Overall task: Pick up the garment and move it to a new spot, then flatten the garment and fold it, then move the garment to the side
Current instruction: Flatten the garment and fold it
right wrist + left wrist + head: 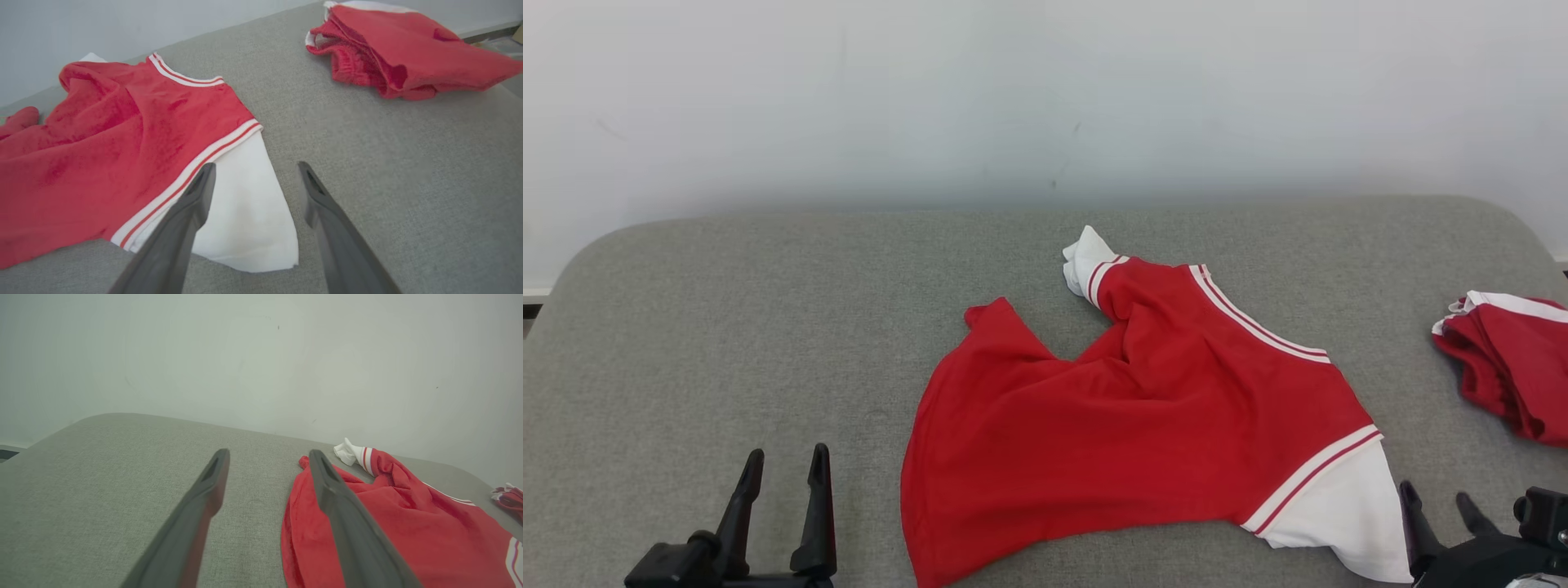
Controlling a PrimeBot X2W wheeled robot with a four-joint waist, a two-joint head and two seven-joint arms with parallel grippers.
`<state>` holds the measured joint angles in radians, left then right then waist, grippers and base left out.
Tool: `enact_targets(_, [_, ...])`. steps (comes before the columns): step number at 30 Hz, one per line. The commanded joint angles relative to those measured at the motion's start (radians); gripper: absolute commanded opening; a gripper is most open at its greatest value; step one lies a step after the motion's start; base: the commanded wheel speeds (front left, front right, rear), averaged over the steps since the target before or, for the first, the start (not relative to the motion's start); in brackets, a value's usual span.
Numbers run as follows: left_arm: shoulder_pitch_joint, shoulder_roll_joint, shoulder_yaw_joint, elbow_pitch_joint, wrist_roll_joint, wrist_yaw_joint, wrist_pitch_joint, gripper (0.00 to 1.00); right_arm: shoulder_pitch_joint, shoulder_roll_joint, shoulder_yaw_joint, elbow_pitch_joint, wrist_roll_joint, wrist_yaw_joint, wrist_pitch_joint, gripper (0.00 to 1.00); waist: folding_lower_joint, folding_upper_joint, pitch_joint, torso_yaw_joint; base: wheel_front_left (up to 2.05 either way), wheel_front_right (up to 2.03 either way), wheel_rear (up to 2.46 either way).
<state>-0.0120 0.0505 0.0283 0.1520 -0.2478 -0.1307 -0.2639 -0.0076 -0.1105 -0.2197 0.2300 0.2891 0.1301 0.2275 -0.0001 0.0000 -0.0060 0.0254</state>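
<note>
The garment (1135, 408) lies rumpled just right of the worktop's (686, 327) middle. At its 7 o'clock the left tool (786, 453) stands spread wide, empty. At 4 o'clock, beside its white sleeve (1347, 506), the right tool (1434, 492) gapes, empty. Red clothes (1511, 359) lie at 3 o'clock.

Head view: second red garment (1507, 367) cut by right edge; right gripper (1434, 491) body cut at bottom-right corner; left gripper (788, 451) base cut by bottom edge. Left wrist view: red-and-white shirt (441, 531) runs off right, bottom edges; finger bases blurred.
</note>
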Motion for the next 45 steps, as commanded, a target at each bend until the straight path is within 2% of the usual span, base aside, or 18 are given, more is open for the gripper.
enact_targets(1, [0.008,0.0,0.003,0.003,-0.002,0.003,0.0,1.0,0.015,0.003,0.001,-0.011,-0.012,0.001,-0.016,1.0,0.0001,0.0,-0.005,0.003,0.0,0.0,0.0])
enact_targets(10, [0.0,0.0,0.028,0.014,0.007,0.002,0.0,1.0,0.024,0.041,0.11,-0.089,-0.049,0.001,-0.29,1.0,0.0001,0.0,-0.045,-0.013,0.0,0.0,0.0])
enact_targets(14, [-0.013,0.0,0.036,0.051,0.007,0.011,0.0,1.0,0.0,0.042,0.173,-0.073,-0.066,0.001,-0.356,1.0,0.0001,0.0,-0.064,-0.028,0.0,0.0,0.0])
enact_targets(24, [-0.008,0.0,0.04,0.124,0.01,0.014,0.0,1.0,-0.053,0.008,0.269,-0.017,-0.085,0.001,-0.362,1.0,0.0001,0.0,-0.105,-0.051,0.0,0.0,0.0])
enact_targets(31, [0.001,0.0,0.031,0.143,0.018,0.012,0.0,1.0,-0.039,-0.022,0.28,0.013,-0.117,0.001,-0.336,1.0,0.0001,0.0,-0.106,-0.042,0.0,0.0,0.0])
enact_targets(45, [0.013,0.0,0.025,0.137,0.002,0.02,0.0,1.0,-0.035,-0.01,0.276,0.013,-0.12,0.001,-0.319,1.0,0.0001,0.0,-0.088,-0.035,0.0,0.0,0.0])
